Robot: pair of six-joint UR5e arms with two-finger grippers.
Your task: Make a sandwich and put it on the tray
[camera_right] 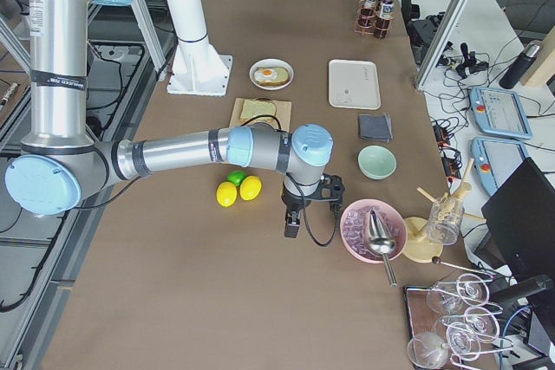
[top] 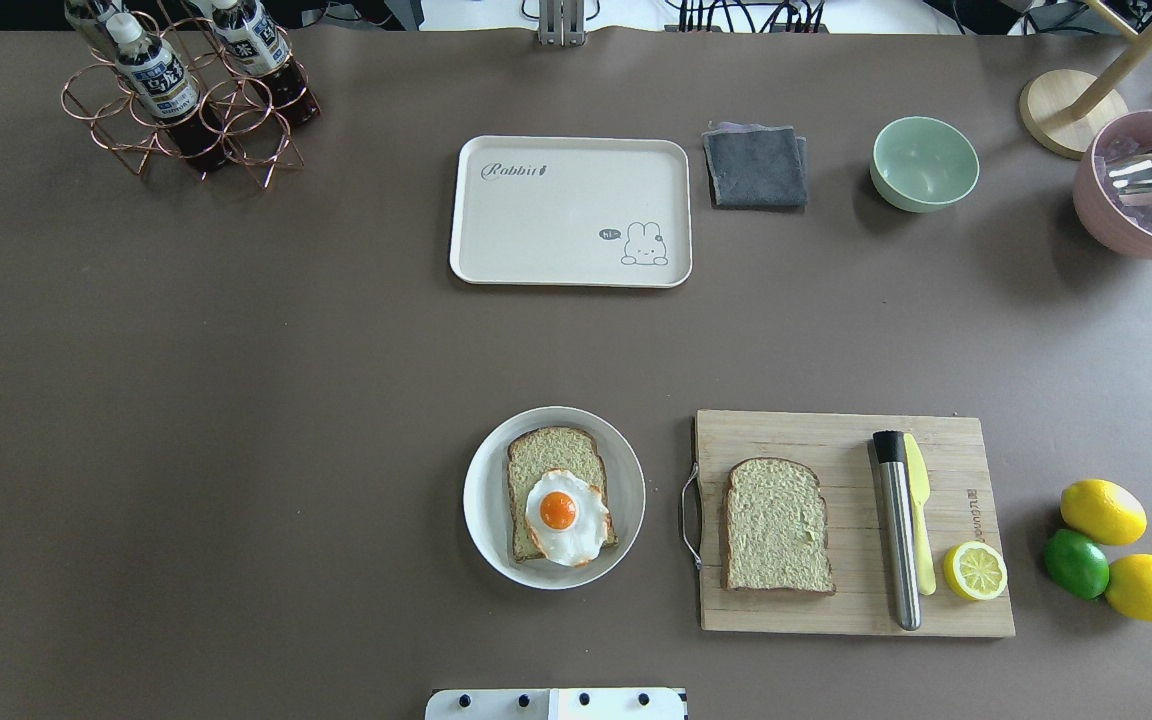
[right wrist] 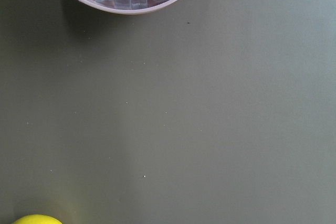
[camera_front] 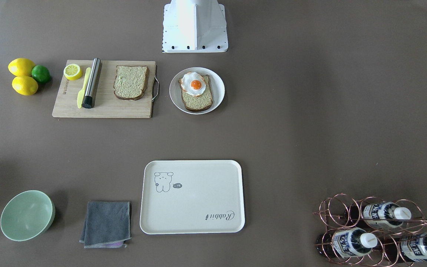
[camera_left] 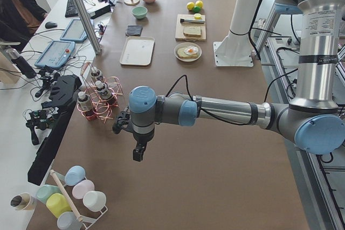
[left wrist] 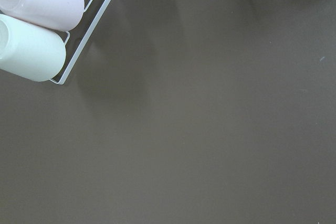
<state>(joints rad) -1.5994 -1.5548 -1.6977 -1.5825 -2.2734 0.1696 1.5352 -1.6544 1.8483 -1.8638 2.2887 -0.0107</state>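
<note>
One bread slice point(top: 553, 470) lies on a round white plate point(top: 481, 500) with the fried egg point(top: 564, 515) on top of it. A second bread slice point(top: 774, 527) lies on the wooden cutting board point(top: 836, 440). The cream tray point(top: 556, 230) with the cartoon drawing and "Rabbit" lettering stands empty at the far middle. My left gripper point(camera_left: 139, 152) hangs over the table's left end, near the bottle rack. My right gripper point(camera_right: 291, 224) hangs over the right end, between the lemons and the pink bowl. I cannot tell whether either is open or shut.
A copper rack of bottles point(top: 186, 85) stands far left. A grey cloth point(top: 754, 165), a green bowl point(top: 924, 163) and a pink bowl of ice point(top: 1136, 190) stand far right. Lemons and a lime point(top: 1101, 545) lie near the board; a half lemon, a yellow knife and a steel cylinder point(top: 898, 540) lie on it.
</note>
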